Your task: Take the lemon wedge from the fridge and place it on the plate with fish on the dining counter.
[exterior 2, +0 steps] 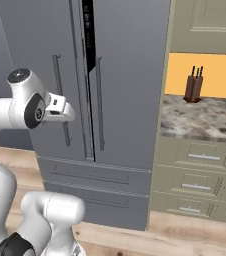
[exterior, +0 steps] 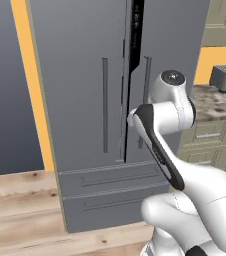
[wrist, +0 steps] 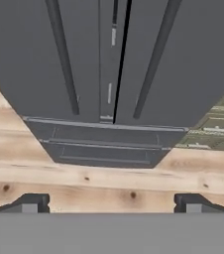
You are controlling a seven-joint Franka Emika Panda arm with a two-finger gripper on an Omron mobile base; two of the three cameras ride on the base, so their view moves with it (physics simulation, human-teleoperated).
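Fridge (exterior: 85, 100) doors stand shut while the gripper (wrist: 111, 203), fingers spread wide and empty, faces them

Only a narrow dark slit between the fridge (exterior: 85, 100) doors; gripper (wrist: 111, 203) fingers spread, clear floor below.

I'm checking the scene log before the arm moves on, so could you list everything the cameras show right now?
fridge: one, dark grey, ahead of the arm; doors shut, two long vertical handles, two bottom drawers.
toaster: one, grey, on the stone counter right of the fridge.
knife block: one, brown, on that counter against the orange wall.
stone counter: one, mottled grey-brown, over beige drawers.
beige drawers: several, with silver handles, below that counter.
wood floor: light planks, under the fridge.
arm: one, white with dark joints.
gripper: one, dark fingertips spread apart, nothing between them.
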